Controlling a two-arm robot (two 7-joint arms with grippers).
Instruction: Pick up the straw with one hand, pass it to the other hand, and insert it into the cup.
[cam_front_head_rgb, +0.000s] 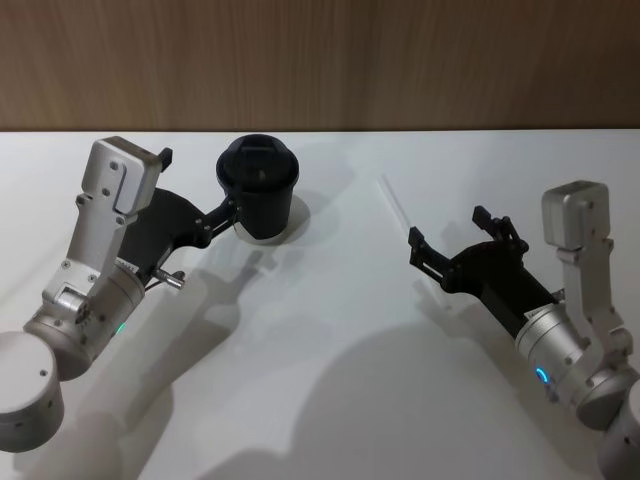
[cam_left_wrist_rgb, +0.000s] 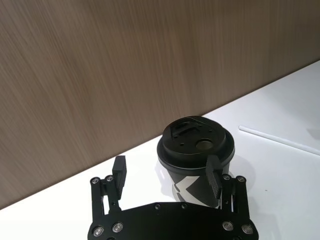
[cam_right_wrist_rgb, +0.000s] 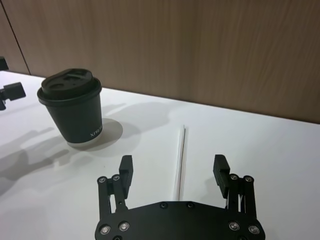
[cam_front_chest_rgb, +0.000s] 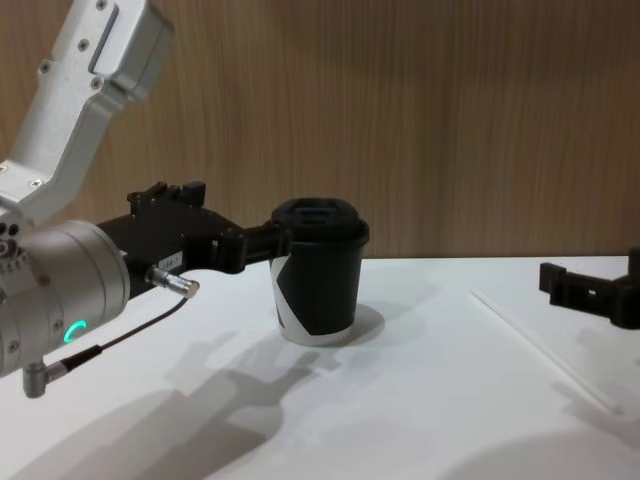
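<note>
The right hand (cam_right_wrist_rgb: 173, 162) hangs open over the near end of the straw (cam_right_wrist_rgb: 181, 150), which lies flat on the bench (cam_right_wrist_rgb: 270, 145). The left hand (cam_left_wrist_rgb: 167, 167), also open, is just beside the cup (cam_left_wrist_rgb: 195, 142).

One white desk (cam_front_head_rgb: 330, 350) carries one black lidded cup (cam_front_head_rgb: 258, 190) and one white straw (cam_front_head_rgb: 394, 203), and there are two grippers, the left gripper (cam_left_wrist_rgb: 166, 172) and the right gripper (cam_right_wrist_rgb: 173, 167), each with two jaws
</note>
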